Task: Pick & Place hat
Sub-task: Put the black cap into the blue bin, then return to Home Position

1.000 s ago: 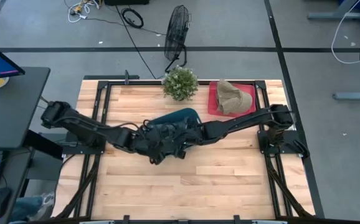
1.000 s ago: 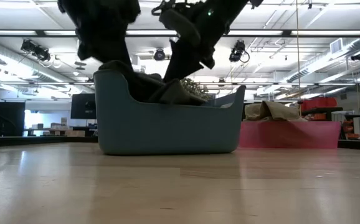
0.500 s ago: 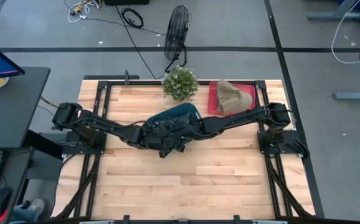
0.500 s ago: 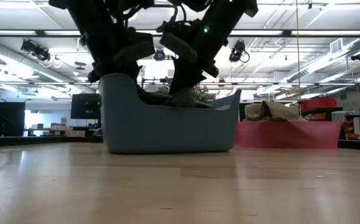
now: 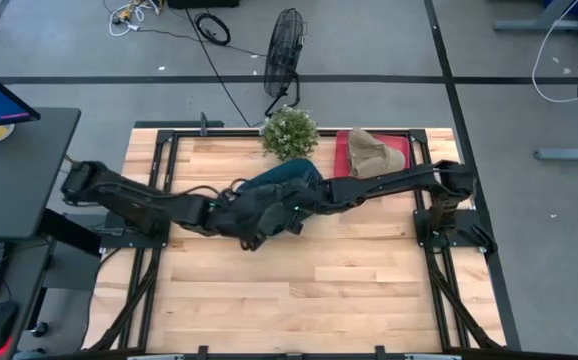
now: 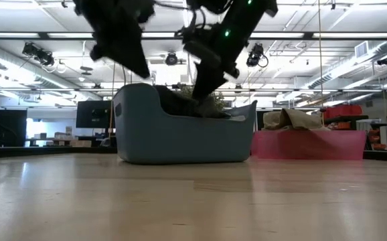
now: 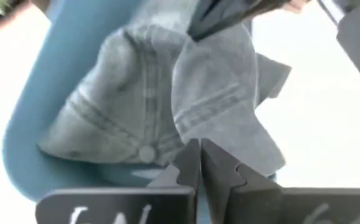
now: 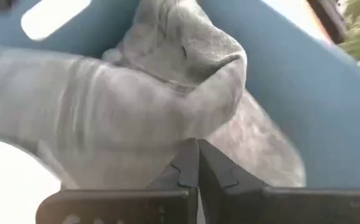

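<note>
A grey hat (image 7: 149, 106) lies crumpled inside a blue bin (image 6: 180, 137), which stands on the table's far middle (image 5: 287, 176). My right gripper (image 8: 196, 155) reaches down into the bin (image 6: 203, 84) and is shut and empty against the hat. My left gripper (image 7: 200, 158) is shut and empty, and hangs above the bin's left rim (image 6: 136, 63). A tan hat (image 5: 371, 155) lies on a red tray (image 5: 341, 165) at the far right. My right gripper touches a raised fold of the grey hat (image 8: 198, 124) with its two shut fingers. It comes slanting down from the table's right. In the left wrist view the cloth rises to the fingertip (image 7: 198, 28). The rest of the hat lies in the bin.
A potted plant (image 5: 289, 132) stands just beyond the bin at the far edge. The red tray with the tan hat (image 6: 294, 119) stands right of the bin. The near half of the wooden table (image 5: 299, 300) lies bare. A fan (image 5: 284, 50) stands on the floor beyond the table.
The blue bin has slid toward the table's far edge. My left gripper has stayed at about the same height. My right gripper has gone toward the far edge with the bin and stays down in it.
</note>
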